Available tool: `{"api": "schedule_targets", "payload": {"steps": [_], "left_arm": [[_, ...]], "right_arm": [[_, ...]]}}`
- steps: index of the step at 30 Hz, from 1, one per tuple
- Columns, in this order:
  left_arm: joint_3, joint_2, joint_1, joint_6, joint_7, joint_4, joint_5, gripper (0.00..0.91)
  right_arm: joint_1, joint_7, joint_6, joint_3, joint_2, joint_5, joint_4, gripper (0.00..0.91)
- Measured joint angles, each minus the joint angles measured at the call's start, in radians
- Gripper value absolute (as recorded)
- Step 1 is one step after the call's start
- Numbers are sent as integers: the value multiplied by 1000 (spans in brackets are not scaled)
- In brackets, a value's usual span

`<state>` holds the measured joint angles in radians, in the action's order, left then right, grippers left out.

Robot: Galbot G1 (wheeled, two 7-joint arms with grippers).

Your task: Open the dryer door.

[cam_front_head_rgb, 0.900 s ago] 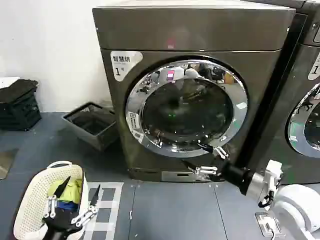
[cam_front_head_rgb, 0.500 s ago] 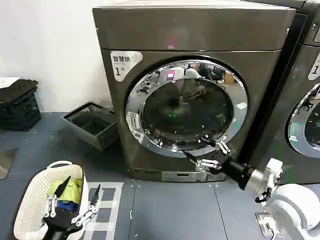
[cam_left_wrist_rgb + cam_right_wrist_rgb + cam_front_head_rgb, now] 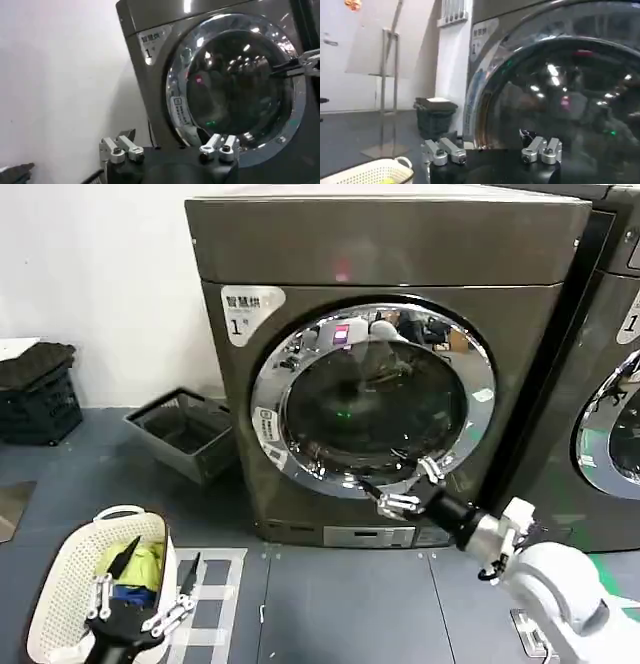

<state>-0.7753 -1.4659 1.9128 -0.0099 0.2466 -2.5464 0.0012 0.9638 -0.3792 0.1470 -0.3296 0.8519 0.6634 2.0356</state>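
The right claw [image 3: 392,482], open, reaches the lower chrome rim of the shut door [image 3: 373,399] on the dryer [image 3: 390,254]. The left claw [image 3: 152,579] hangs open over a basket [image 3: 60,594].

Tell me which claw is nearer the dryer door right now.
Right. The right claw is open at the lower right of the dryer door, at its chrome rim. The left claw is open, hanging low over the white laundry basket, well away from the door.

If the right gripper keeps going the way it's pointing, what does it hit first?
Most likely the dryer door. The right gripper, fingers open, points up and left at the lower part of the chrome rim, with nothing visible between. How far the tips are from the rim is unclear.
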Motion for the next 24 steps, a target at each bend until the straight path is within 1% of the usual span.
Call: {"api": "schedule_targets", "payload": {"steps": [6, 12, 16, 24], "left_arm": [[-1, -10, 0, -4, 3, -2, 7, 907], [-1, -21, 2, -6, 18, -11, 15, 907], [-1, -28, 3, -7, 21, -16, 19, 907], [-2, -36, 6, -9, 23, -20, 23, 907]], "right_arm": [[-98, -34, -39, 82, 26, -9, -91, 907], [-183, -60, -51, 146, 48, -13, -182, 907], [-234, -70, -59, 183, 61, -30, -235, 907], [-314, -82, -99, 246, 89, -43, -321, 907]]}}
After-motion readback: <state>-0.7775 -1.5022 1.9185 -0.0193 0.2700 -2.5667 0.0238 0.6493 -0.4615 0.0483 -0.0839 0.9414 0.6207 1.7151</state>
